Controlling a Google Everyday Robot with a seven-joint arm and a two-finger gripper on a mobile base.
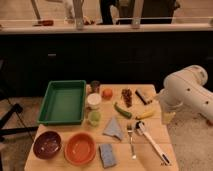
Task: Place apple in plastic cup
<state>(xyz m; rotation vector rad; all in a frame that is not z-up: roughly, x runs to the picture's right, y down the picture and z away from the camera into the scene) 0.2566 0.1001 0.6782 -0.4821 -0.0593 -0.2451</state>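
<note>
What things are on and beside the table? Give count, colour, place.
table: 1, light wood, centre
tray: 1, green, rear left
dark cup: 1, dark, beside tray
white cup: 1, white, in front of dark cup
plastic cup: 1, yellow-green, in front of white cup
apple: 1, orange-red, right of white cup
brown cluster: 1, dark reddish, right of apple
dark bar: 1, black, rear right
green vegetable: 1, green, centre
banana: 1, yellow, right side
cloth: 1, blue-grey, centre front
sponge: 1, blue-grey, front edge
fork: 1, silver, right front
long utensil: 1, white, beside fork
purple bowl: 1, dark purple, front left
orange bowl: 1, orange, beside purple bowl
arm: 1, white, right of table
hand: 1, pale, hanging beside table's right edge
</note>
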